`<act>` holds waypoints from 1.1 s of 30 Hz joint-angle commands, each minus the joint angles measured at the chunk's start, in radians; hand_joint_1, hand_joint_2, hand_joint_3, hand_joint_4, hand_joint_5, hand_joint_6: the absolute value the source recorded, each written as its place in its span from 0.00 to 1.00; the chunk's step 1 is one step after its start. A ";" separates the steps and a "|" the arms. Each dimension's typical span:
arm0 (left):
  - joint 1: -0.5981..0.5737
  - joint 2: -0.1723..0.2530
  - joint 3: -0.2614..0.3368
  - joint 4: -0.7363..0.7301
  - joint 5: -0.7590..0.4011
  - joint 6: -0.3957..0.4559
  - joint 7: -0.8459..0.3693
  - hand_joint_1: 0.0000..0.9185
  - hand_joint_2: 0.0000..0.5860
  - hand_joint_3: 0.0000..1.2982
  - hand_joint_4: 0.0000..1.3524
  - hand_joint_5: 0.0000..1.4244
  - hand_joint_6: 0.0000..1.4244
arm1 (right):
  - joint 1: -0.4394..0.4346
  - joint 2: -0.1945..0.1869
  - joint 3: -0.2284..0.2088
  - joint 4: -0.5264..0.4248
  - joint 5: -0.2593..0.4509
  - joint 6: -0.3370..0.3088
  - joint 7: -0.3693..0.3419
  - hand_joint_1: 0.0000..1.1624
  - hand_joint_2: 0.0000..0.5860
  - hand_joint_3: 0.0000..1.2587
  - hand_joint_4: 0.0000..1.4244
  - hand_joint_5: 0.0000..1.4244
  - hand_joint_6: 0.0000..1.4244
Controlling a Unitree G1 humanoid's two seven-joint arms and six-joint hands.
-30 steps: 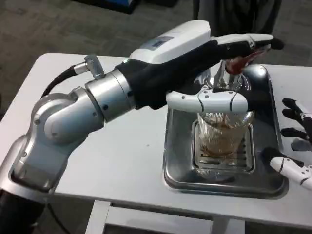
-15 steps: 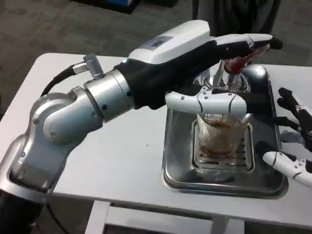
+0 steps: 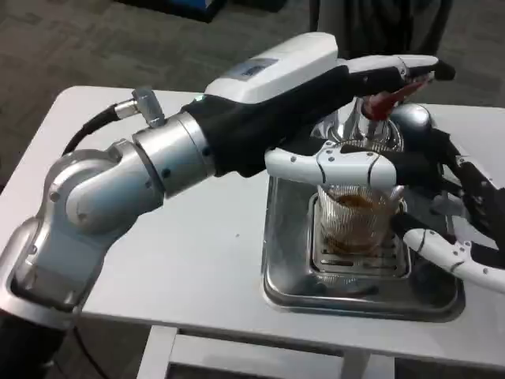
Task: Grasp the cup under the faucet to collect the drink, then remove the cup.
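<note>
Left to right: the left hand [image 3: 347,118] reaches over the metal drip tray [image 3: 284,260], its upper fingers [image 3: 410,65] extended along the red faucet lever [image 3: 392,99] and a lower finger lying across the rim of the ribbed glass cup [image 3: 355,221]; whether it grips the cup cannot be told. The cup, holding brown drink, stands on the tray's grate beneath the faucet. The right hand [image 3: 458,221], fingers apart, has moved in from the table edge to just beside the cup, suggesting removal comes next.
</note>
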 commanded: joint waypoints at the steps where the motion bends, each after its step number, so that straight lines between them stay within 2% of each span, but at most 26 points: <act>1: 0.041 0.027 -0.025 0.010 0.024 0.023 -0.053 0.06 0.18 0.13 0.08 0.17 0.14 | -0.027 0.017 0.023 0.029 -0.001 -0.008 -0.014 0.49 0.41 0.03 0.04 0.11 0.17; 10: 0.045 0.029 -0.026 0.001 0.020 0.032 -0.054 0.07 0.16 0.13 0.07 0.16 0.14 | -0.075 0.038 0.048 0.067 0.001 -0.002 -0.029 0.48 0.40 0.04 0.04 0.12 0.18; 33: 0.056 0.036 -0.026 -0.028 0.026 0.055 -0.054 0.08 0.15 0.13 0.07 0.16 0.14 | -0.117 0.068 0.062 0.106 0.015 -0.006 -0.029 0.47 0.43 0.05 0.05 0.14 0.20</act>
